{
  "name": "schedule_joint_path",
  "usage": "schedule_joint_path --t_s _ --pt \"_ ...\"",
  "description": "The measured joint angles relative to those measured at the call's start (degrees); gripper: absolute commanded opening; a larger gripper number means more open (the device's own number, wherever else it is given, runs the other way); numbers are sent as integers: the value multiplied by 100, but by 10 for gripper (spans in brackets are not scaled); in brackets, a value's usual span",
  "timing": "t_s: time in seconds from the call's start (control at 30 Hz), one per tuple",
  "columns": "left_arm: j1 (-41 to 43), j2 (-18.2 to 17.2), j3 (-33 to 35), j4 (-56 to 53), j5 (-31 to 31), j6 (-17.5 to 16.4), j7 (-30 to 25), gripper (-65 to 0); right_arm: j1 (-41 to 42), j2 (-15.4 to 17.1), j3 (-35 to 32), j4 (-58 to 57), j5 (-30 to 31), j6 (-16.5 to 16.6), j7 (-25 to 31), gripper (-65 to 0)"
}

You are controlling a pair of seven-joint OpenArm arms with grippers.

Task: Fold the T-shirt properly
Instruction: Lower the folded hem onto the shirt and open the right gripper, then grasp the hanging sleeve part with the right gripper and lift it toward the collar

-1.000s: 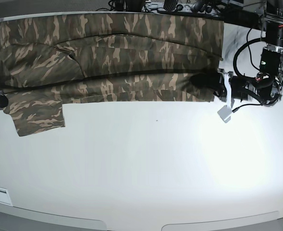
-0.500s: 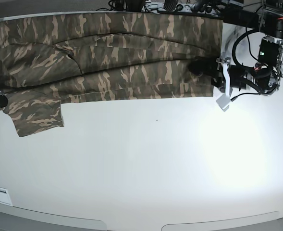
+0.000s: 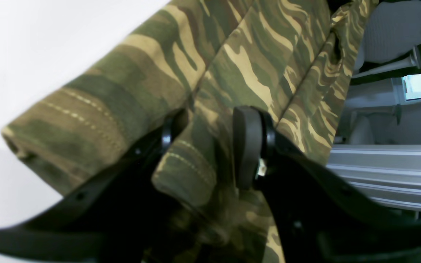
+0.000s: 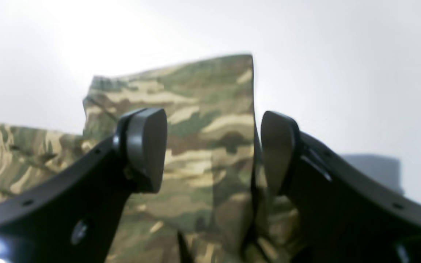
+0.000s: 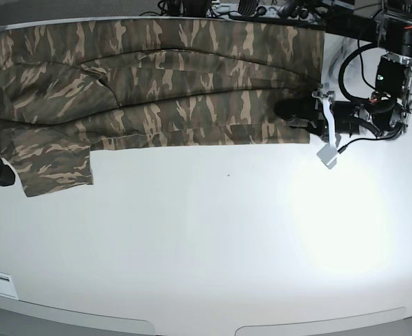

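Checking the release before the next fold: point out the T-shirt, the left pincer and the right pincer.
T-shirt [image 5: 192, 105]: base view, middle of the spread cloth.
Left pincer [image 3: 210, 146]: left wrist view, gap between its tips, over a hem fold.
Right pincer [image 4: 214, 149]: right wrist view, gap between its open tips, over the sleeve.

The shirt [image 5: 157, 77] is matt woven cloth (stitched hems); the tabletop [image 5: 212, 252] is smooth, white, slightly glossy; claw pads [image 4: 146, 149] are matt black plastic.
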Motion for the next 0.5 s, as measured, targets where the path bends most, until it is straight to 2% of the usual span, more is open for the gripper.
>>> schedule_joint_path --t_s 0.13,0.27,0.33,0.43,0.5 --pt "0 -2 0 0 -2 2 2 -413 -28 -387 0 -4 -1390 -26 885 -228" --pt "2 0 0 0 -74 0 2 -413 -50 -780 0 -15 -2269 -378 1626 -228" --pt "2 -2 0 -2 -83 0 4 -413 -42 -879 0 -13 -2702 -640 2013 -228" --pt "0 -2 0 -2 -66 0 7 -413 -13 -1069 7 -15 -3515 -1475 2332 -228" --pt "0 -2 0 -2 -66 0 4 -413 -28 -1182 11 -15 -3663 -1604 2319 -228"
